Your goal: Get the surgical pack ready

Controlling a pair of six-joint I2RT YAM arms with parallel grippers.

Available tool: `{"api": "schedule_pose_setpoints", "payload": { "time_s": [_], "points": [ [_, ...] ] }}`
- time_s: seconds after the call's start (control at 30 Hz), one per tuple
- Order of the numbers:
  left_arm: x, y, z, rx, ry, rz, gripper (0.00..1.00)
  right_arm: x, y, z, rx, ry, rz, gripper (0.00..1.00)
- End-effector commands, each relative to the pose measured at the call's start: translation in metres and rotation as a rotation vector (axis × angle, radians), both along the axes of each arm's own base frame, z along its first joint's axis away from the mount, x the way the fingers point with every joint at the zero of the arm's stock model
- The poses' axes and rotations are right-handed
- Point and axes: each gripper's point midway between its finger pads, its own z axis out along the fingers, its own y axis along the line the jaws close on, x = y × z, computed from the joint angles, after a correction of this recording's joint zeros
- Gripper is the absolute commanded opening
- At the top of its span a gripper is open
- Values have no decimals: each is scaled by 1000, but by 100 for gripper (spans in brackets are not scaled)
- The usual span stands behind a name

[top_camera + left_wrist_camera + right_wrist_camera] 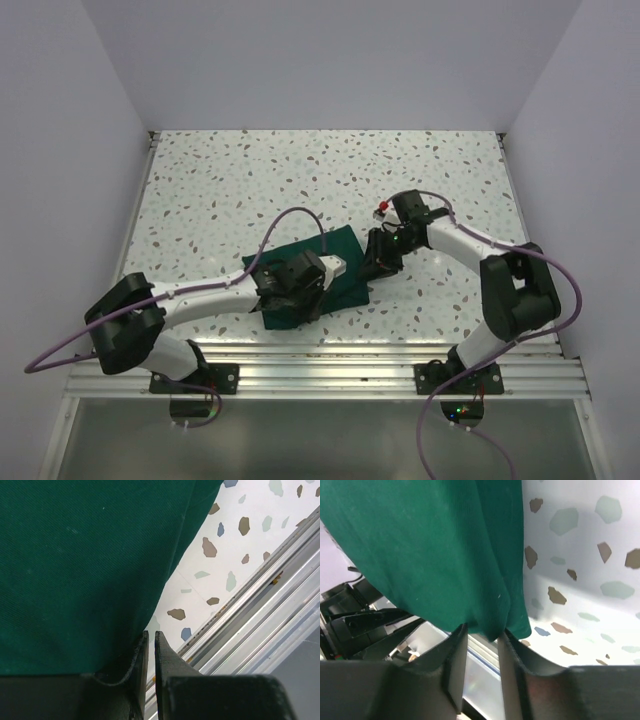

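Green cloth [350, 287]: edge at left jaws' tips, corner between right jaws.

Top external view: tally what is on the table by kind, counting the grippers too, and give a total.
dark green cloth: 1
grippers: 2, the left gripper and the right gripper, both at the cloth's edges
Total: 3
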Motion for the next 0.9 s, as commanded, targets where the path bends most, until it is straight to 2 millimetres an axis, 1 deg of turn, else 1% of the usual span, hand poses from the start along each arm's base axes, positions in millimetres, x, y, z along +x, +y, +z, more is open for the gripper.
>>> {"api": "schedule_pose_setpoints", "payload": {
  "time_s": [0.0,0.03,0.07,0.1,0.17,0.23,0.3,0.4,0.47,0.53,0.57,0.6,0.63,0.67,0.7,0.73,0.77,0.8,0.83,0.87],
  "points": [
    [-2,12,-6,22,15,41,14,4,9,6,61,6,33,30],
    [-1,12,-6,21,16,40,14,1,10,5,77,19,39,25],
    [-2,12,-8,24,19,39,14,-2,10,5,78,20,43,16],
    [-1,10,-6,18,17,39,14,-6,8,4,75,32,46,11],
    [-1,11,-9,24,26,49,14,-20,-1,-3,44,43,73,0],
    [-3,13,-11,19,41,54,13,-29,-9,-10,2,53,86,0],
    [-6,15,-16,18,60,65,14,-41,-18,-20,-36,83,93,0],
    [-9,21,-20,20,77,79,13,-51,-29,-34,-90,109,81,0],
    [-11,25,-23,24,88,87,13,-53,-34,-40,-119,114,66,0],
    [-11,26,-24,26,92,92,12,-54,-34,-41,-120,118,59,0],
    [-11,26,-24,26,94,91,12,-54,-33,-37,-108,112,59,0],
    [-11,26,-23,26,94,91,12,-49,-32,-33,-105,94,60,0],
    [-11,25,-21,23,95,91,11,-47,-32,-31,-110,86,62,5],
    [-10,23,-18,17,90,90,11,-46,-33,-25,-121,83,63,9],
    [-9,22,-11,0,78,88,12,-46,-35,-22,-129,71,73,13],
    [-8,21,-5,-13,67,85,17,-46,-37,-17,-135,69,79,24],
    [-8,19,2,-30,62,78,20,-52,-39,-11,-143,87,87,27],
    [-8,18,13,-54,47,69,21,-48,-38,1,-129,49,88,30],
    [-7,18,20,-65,35,66,23,-48,-37,9,-126,35,88,36],
    [-5,14,32,-88,19,63,24,-52,-38,16,-126,41,88,39]
  ]
}}
